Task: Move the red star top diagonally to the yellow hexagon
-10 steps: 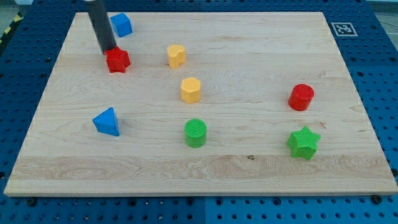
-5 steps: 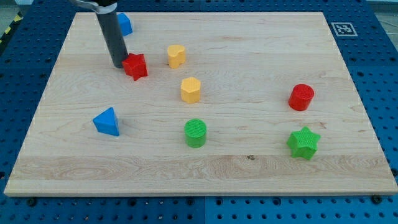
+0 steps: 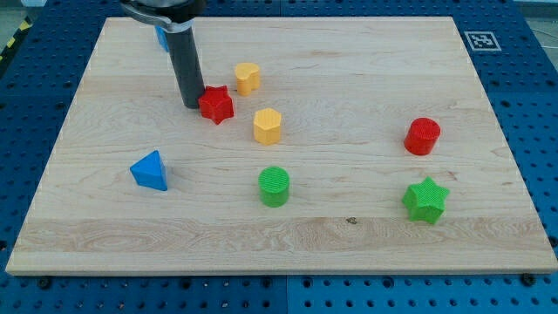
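Observation:
The red star [image 3: 216, 105] lies on the wooden board, up and to the left of the yellow hexagon [image 3: 268, 126] and a short gap from it. My tip [image 3: 192, 105] rests on the board against the star's left side. The dark rod rises from there toward the view's top. A yellow heart-like block [image 3: 248, 78] sits just above and to the right of the star.
A blue block [image 3: 162, 37] at the view's top left is mostly hidden behind the rod. A blue triangle [image 3: 150, 170] lies lower left. A green cylinder [image 3: 274, 186], a red cylinder [image 3: 423, 136] and a green star [image 3: 425, 200] lie lower and right.
My tip has slid right and down, pushing the red star from near the blue block toward the yellow hexagon. The other blocks have not moved.

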